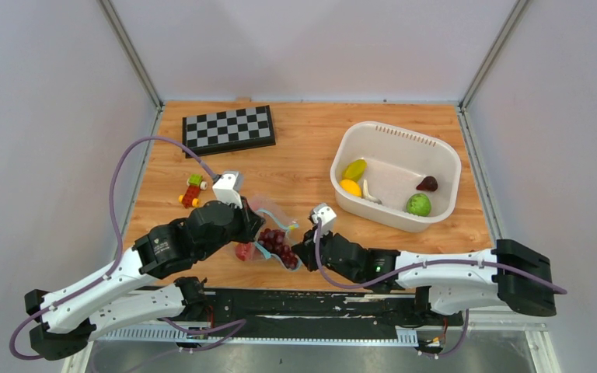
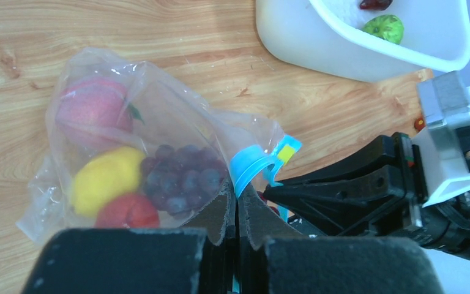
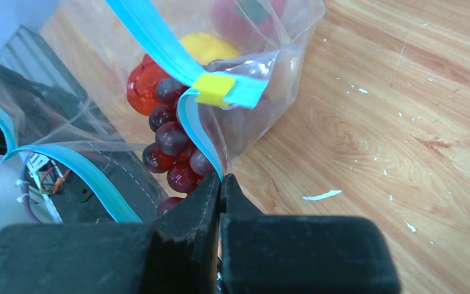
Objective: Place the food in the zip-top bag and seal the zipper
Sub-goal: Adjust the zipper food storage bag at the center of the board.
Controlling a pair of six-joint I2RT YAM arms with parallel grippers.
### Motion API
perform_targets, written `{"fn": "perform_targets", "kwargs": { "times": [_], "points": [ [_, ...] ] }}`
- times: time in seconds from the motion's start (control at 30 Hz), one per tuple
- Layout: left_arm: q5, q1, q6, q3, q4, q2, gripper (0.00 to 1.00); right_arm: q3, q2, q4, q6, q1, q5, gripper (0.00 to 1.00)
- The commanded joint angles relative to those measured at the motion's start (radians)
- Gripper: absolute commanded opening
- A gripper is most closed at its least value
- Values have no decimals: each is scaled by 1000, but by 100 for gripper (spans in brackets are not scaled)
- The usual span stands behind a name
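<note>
**Near-centre of the table [image 1: 311, 155].** We see the zip-top bag [image 1: 270, 237] lying between both arms, with grapes [image 2: 183, 177] and a lemon [image 2: 104, 180] inside. The left gripper [image 2: 237, 205] and the right gripper [image 3: 220, 184] are each pinched closed on the zipper [image 3: 159, 52], whose lips gape apart. The strip appears to run left to right between them, equally near both. Bare wood lies beyond, and the basket [image 1: 392, 218] stands well to the right.

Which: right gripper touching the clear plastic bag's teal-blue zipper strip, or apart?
Touching. Right wrist view shows the teal-blue zipper strip pinched in the shut right gripper.
</note>
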Motion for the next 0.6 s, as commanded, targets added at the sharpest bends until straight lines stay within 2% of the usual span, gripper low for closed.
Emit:
{"fn": "perform_targets", "kwargs": {
  "times": [0.0, 0.17, 0.33, 0.43, 0.57],
  "points": [
    [10, 0, -3, 4, 58, -2, 0, -5, -93, 25, 48, -19, 28, 0],
    [-20, 1, 90, 69, -39, 13, 1, 38, -259, -37, 26, -33, 56, 0],
    [-23, 1, 199, 196, -281, 88, 0, 129, -409, -52, -21, -104, -83, 0],
    [62, 0, 218, 226, -266, 98, 0, 231, -391, -141, -41, -175, -169, 0],
    [128, 1, 199, 238, -151, 73, 0, 338, -313, -255, -71, -211, -147, 0]
  ]
}}
